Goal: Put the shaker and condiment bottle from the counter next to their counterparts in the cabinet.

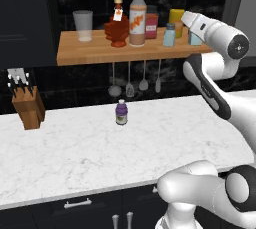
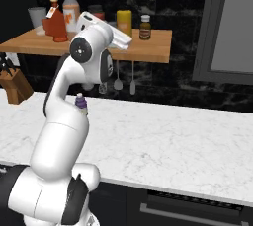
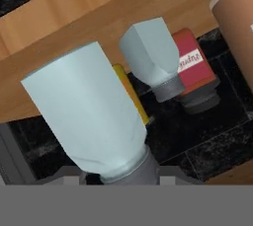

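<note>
The white marble desk [image 1: 100, 148] carries a knife block [image 1: 27, 104] and a small purple bottle [image 1: 121, 112]. Above it, on the wooden cabinet shelf [image 1: 90, 53], the red-brown bottle [image 1: 117, 25] stands against the tall orange-labelled bottle [image 1: 137, 15]. At the shelf's right end the hand [image 1: 192, 35] is clamped on the pale blue shaker [image 3: 94, 116], just beside its twin shaker [image 1: 170, 35].

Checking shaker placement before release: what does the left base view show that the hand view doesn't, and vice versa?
Left base view: purple condiment bottle still on the counter. Hand view: the carried shaker close up, cap toward the camera. Both: counterpart shaker, red jar.
</note>
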